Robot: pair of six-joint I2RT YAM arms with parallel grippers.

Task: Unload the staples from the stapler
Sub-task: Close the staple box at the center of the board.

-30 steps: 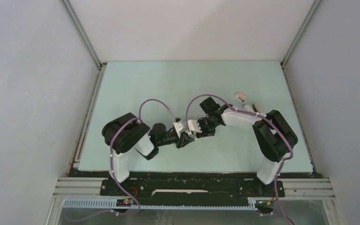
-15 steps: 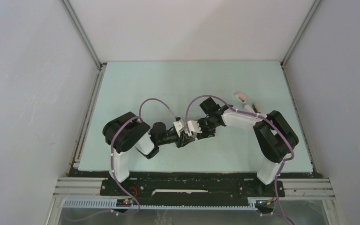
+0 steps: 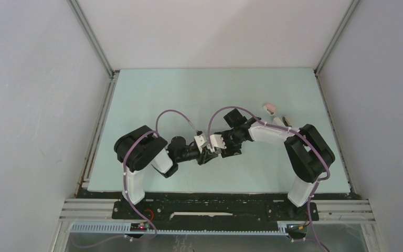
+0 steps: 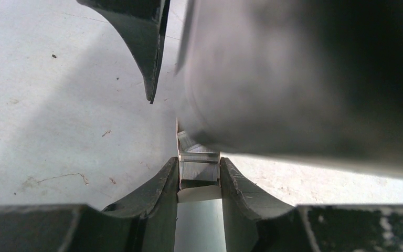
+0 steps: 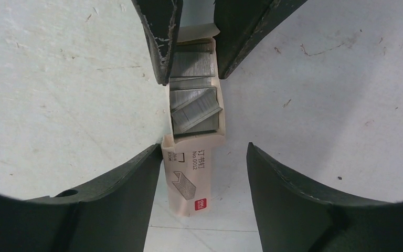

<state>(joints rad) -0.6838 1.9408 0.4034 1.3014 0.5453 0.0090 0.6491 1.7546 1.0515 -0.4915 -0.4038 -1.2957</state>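
1. Where the two arms meet in front of their bases, the right gripper is open. Its fingers sit on either side of a small white-and-red box, and the right finger is plainly apart from it.
2. Just beyond, the left gripper is clamped on the far end of that box, with one finger pressed to each long side.
3. The staples lie in the box's open tray between the two grippers — grey strips, the top one skewed across the others.
4. The pale green table lies under the box.
5. Farther back on the right sits a small pinkish object — too small to identify.
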